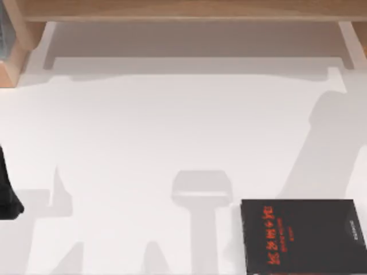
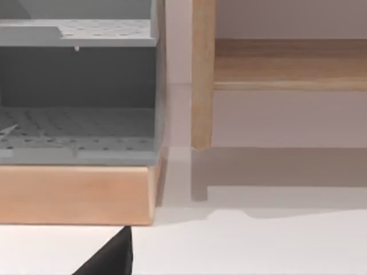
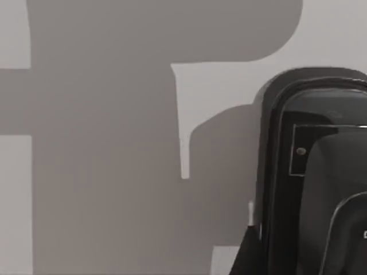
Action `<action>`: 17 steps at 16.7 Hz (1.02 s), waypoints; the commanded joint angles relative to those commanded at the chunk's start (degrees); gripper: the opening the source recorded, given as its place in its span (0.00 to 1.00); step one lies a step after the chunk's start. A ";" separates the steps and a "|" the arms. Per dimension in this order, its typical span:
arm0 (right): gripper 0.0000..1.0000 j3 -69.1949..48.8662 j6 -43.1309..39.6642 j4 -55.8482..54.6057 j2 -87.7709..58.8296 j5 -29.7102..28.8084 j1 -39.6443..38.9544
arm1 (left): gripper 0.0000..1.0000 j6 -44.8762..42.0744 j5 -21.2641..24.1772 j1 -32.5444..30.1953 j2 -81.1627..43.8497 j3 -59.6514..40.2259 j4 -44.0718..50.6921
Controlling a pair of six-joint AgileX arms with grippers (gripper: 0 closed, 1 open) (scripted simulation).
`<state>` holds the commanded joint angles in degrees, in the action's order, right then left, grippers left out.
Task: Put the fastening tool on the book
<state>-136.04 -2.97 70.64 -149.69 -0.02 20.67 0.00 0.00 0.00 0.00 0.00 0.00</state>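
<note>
Book (image 1: 303,236) lies at the table's (image 1: 172,143) near right; pincer state cannot be told.

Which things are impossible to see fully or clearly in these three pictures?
- Book: top view, its near side is cut by the picture's bottom edge.
- Left arm: top view, cut by the left edge.
- Black object: right wrist view, cut by the edge; I cannot tell what it is.
- Grey rack: left wrist view, cut by the edge.
</note>
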 joint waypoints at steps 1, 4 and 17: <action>0.10 0.00 0.00 0.00 0.00 0.00 0.00 | 1.00 0.00 0.00 0.00 0.00 0.00 0.00; 0.00 0.00 0.00 0.00 0.00 0.00 0.00 | 1.00 0.00 0.00 0.00 0.00 0.00 0.00; 0.00 3.02 0.84 1.08 5.96 -0.39 0.93 | 1.00 0.00 0.00 0.00 0.00 0.00 0.00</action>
<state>-133.02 -2.12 71.72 -143.73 -0.41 21.60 0.00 0.00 0.00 0.00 0.00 0.00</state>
